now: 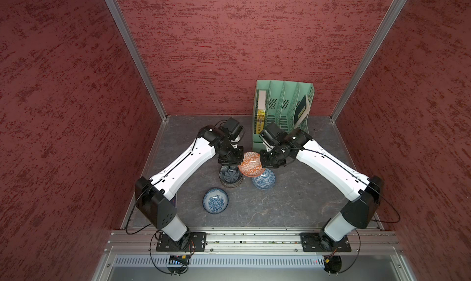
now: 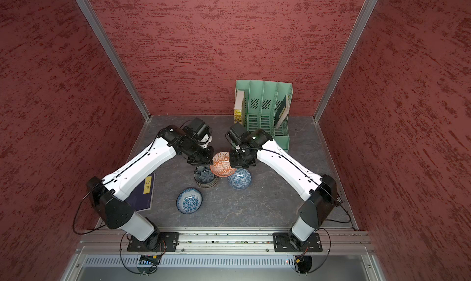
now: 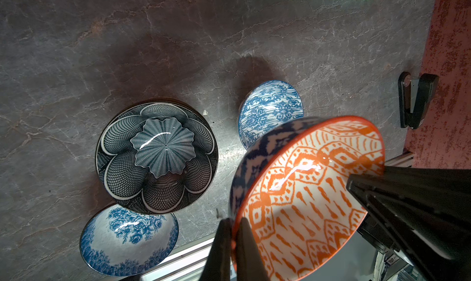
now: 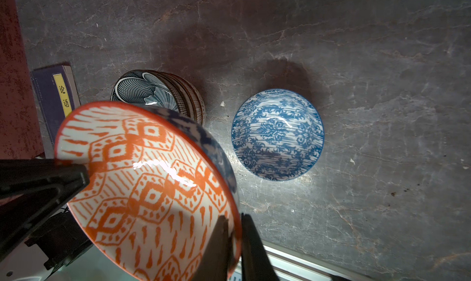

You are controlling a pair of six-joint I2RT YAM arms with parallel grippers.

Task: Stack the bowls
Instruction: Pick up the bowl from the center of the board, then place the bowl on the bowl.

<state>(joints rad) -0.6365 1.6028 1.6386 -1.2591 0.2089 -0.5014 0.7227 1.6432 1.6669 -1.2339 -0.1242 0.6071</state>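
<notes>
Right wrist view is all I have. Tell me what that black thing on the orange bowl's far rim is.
Observer: It is the left gripper. Its jaws are clamped on the orange bowl, opposite the right gripper.
Operator: Name any bowl I cannot see.
Observer: A blue floral bowl sits alone on the table, nearer the arm bases than the stack.
Operator: Say what stands behind the arms.
Observer: A green rack stands against the back wall, on the right arm's side.
</notes>
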